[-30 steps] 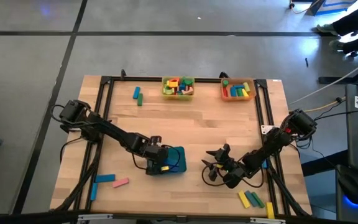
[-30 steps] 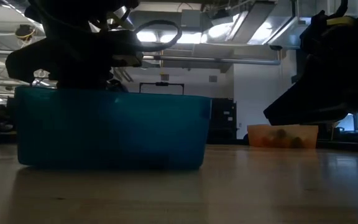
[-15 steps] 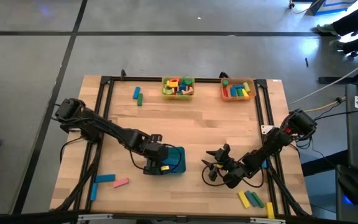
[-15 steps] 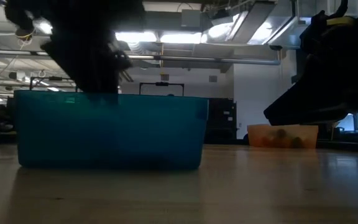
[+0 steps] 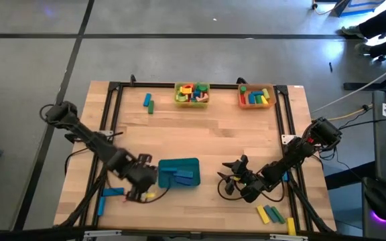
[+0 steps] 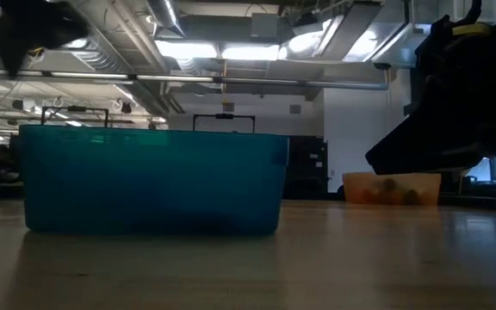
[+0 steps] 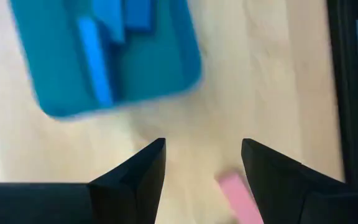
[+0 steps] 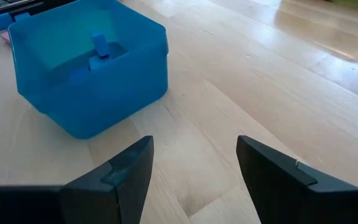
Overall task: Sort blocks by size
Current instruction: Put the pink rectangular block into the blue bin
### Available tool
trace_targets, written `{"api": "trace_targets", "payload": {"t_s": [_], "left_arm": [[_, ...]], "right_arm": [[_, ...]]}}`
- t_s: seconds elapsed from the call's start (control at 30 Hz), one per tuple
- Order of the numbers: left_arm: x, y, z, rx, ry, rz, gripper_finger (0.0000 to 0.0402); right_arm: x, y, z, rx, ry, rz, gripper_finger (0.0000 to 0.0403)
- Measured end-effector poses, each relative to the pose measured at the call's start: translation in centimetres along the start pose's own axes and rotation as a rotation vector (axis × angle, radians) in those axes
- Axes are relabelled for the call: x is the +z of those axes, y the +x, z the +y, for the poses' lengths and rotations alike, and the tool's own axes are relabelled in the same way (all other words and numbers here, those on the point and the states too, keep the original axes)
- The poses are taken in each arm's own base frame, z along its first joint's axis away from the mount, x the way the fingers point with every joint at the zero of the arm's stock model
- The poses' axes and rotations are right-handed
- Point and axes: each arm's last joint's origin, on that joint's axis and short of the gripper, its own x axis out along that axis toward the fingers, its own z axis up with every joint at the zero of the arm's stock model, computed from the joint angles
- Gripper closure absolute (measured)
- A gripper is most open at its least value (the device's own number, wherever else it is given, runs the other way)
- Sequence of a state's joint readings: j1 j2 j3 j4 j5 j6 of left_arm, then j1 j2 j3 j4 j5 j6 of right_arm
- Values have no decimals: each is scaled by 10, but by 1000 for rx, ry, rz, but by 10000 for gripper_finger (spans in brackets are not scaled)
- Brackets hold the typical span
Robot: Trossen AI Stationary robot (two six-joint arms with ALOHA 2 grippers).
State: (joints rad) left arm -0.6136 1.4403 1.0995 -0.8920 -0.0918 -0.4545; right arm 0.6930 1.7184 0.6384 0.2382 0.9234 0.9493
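At the near left we see the left gripper point(image 5: 141, 189), jaws spread and empty, now pulled back left of the teal tray point(image 5: 191, 163), where it hovered a second ago. Blue blocks point(image 5: 181, 175) lie inside (that drop looks finished). A pink block point(image 7: 240, 198) and a blue bar point(image 5: 112, 192) wait near it. At right, the right gripper point(image 5: 228, 182) idles, fingers apart; 4 loose blocks point(image 5: 271, 213) lie nearby.
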Motion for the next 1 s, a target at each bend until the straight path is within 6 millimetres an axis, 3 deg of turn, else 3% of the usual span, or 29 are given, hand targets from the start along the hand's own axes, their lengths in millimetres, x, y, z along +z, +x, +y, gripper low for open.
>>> {"api": "trace_targets", "payload": {"t_s": [0.17,0.33,0.7,1.0], "left_arm": [[-18,4,-29,-25,-54,34,205],[-44,20,-43,-26,-183,63,205],[-82,57,-43,-28,-491,80,205],[-95,69,-46,-70,-547,48,205]], "right_arm": [[0,0,0,-1,0,-1,169],[1,0,1,6,13,-6,169],[-1,3,3,13,48,-23,169],[-1,3,3,15,65,-25,169]]}}
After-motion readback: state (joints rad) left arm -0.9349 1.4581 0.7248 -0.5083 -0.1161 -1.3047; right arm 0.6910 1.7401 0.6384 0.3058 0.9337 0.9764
